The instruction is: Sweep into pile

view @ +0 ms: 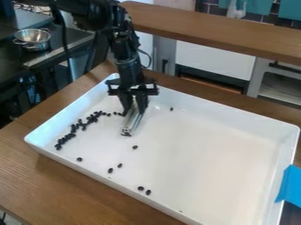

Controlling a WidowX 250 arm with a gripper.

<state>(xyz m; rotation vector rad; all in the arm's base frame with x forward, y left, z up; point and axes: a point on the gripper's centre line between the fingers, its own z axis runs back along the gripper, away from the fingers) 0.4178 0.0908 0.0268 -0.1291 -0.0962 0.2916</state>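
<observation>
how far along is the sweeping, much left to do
Partly done: many small black beans already sit in a loose, curved band at the white rectangular tray's left end in the view, though not yet one compact pile. In hand: the black two-finger gripper holds a silver metal bar. Left: gather the band, plus scattered beans near the tray's front wall, mid-tray and beyond the bar.

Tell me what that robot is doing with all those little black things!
The black robot arm has a silver metal bar in its claw, down in a big white tray. It looks like a tool for sweeping. Many little black pieces lie in a curvy line at one side, but a few loose ones are scattered, so it isn't one neat pile yet.
</observation>
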